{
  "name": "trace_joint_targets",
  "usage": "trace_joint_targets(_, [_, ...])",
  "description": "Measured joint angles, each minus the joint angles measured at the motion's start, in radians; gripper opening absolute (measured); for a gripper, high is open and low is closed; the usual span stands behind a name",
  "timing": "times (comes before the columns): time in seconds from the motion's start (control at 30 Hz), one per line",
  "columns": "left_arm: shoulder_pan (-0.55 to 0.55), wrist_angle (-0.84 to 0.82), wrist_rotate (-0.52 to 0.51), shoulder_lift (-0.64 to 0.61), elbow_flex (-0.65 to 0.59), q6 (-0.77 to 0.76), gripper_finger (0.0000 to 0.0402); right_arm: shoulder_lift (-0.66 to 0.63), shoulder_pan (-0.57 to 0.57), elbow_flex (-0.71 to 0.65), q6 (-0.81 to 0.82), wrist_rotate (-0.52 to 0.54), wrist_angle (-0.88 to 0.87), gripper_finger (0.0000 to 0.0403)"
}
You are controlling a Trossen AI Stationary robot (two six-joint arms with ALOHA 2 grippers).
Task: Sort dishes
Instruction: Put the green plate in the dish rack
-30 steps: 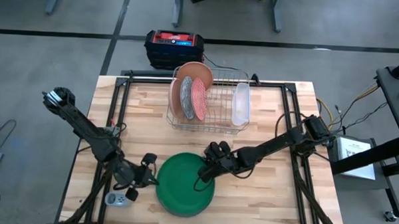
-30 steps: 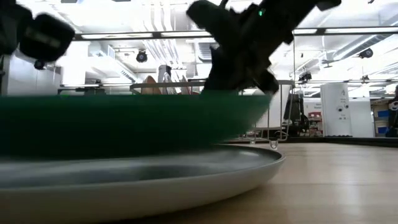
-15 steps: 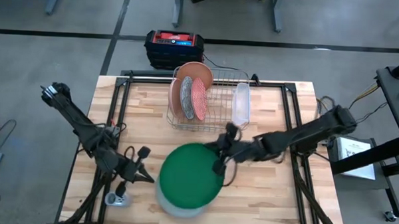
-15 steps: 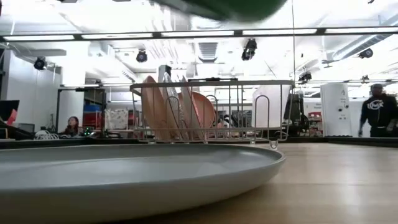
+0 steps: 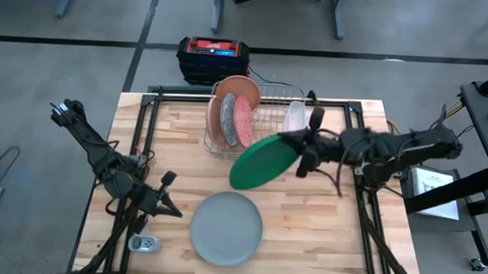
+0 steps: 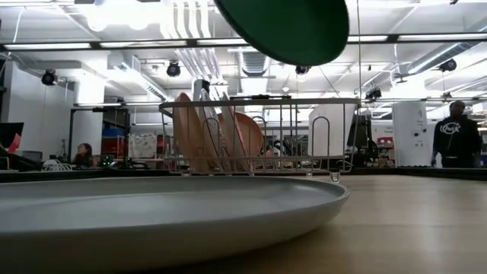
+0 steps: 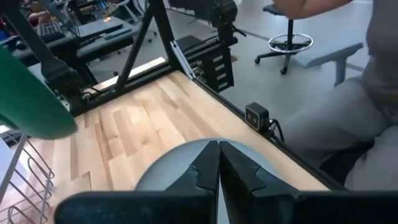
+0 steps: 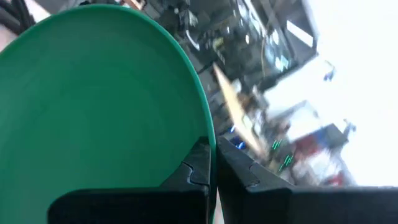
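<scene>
Dishes stood partly sorted: pink plates [image 5: 244, 90] and a red-and-white patterned plate [image 5: 243, 121] sat upright in the wire rack [image 5: 268, 154] at the worktop's [image 5: 323, 213] far side, and a pale grey plate [image 5: 226, 228] lay flat near the front edge. My right end effector [image 5: 302, 151] was pinched shut on the rim of the dark green plate [image 5: 263, 163], holding it aloft just in front of the rack. My left end effector [image 5: 170, 201], fingers together and empty, waited beside the grey plate. A one-edge grip could let the plate slip or clip the rack wires. It hung tilted, its face turned toward the worktop's front.
</scene>
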Motion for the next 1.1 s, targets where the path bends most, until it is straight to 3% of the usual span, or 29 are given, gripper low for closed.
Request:
trace_joint_targets(0.13, [0.0,0.002,0.0,-0.003,0.0,-0.011,0.0,-0.027,-0.144,0.0,-0.132,-0.223,0.004,0.0])
trace_joint_targets(0.3, [0.0,0.005,-0.023,0.003,0.0,-0.011,0.0,-0.032,-0.34,0.0,-0.416,-0.502,-0.004,0.0])
trace_joint_targets(0.5, [0.0,0.008,-0.128,0.012,0.0,-0.036,0.0,0.01,-0.526,0.007,-0.517,-0.695,-0.01,0.0])
trace_joint_targets(0.73, [0.0,0.029,-0.17,0.013,0.0,-0.041,0.0,0.077,-0.682,0.007,-0.67,-0.926,-0.011,0.0])
trace_joint_targets(0.87, [0.0,0.066,-0.187,0.013,0.0,-0.041,0.0,0.126,-0.721,0.022,-0.748,-1.011,-0.01,0.0])
trace_joint_targets(1.1, [0.001,0.118,-0.24,0.013,0.0,-0.04,0.0,0.198,-0.724,0.054,-0.952,-1.026,-0.01,0.0])
